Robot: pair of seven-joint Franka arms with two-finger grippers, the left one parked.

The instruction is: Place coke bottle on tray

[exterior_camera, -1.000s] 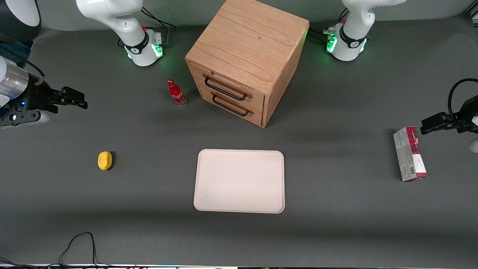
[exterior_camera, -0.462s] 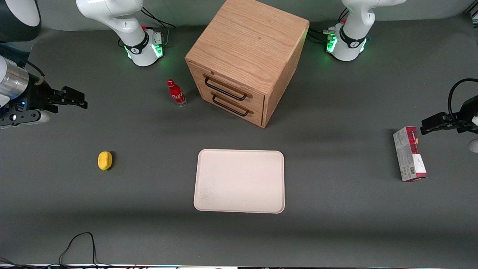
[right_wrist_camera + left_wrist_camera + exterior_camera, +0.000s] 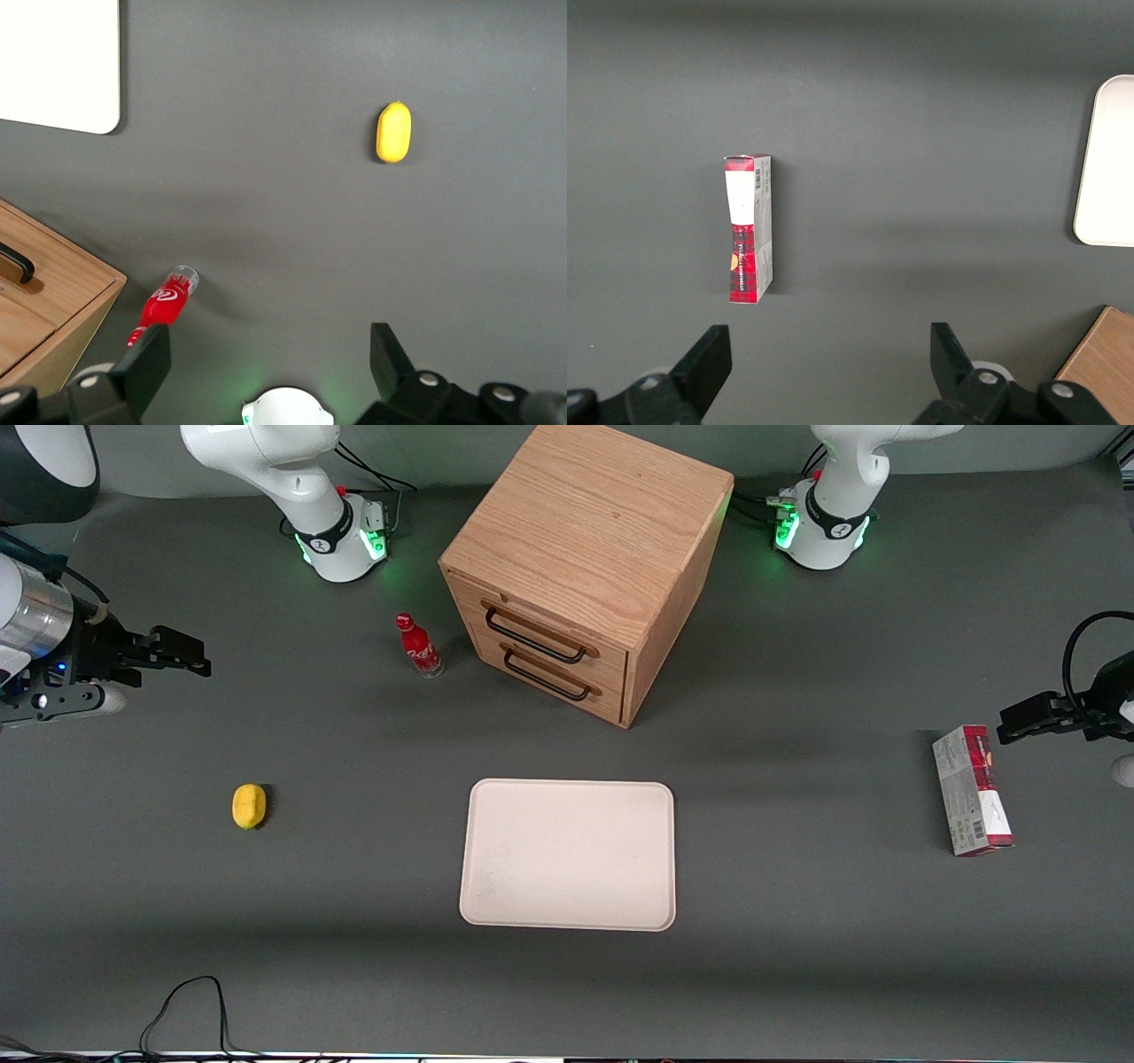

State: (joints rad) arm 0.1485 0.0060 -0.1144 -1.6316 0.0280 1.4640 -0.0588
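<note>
One coke bottle (image 3: 418,646), upright on the table just beside the wooden drawer box (image 3: 580,567), farther from the front camera than the tray (image 3: 569,855) and well apart from it. One gripper (image 3: 182,660), fingers spread and holding nothing, hovering at the working arm's end of the table. The bottle lies sideways from the gripper, toward the drawer box, its long axis vertical. One lemon (image 3: 249,806), nearer the camera, off the likely path.
</note>
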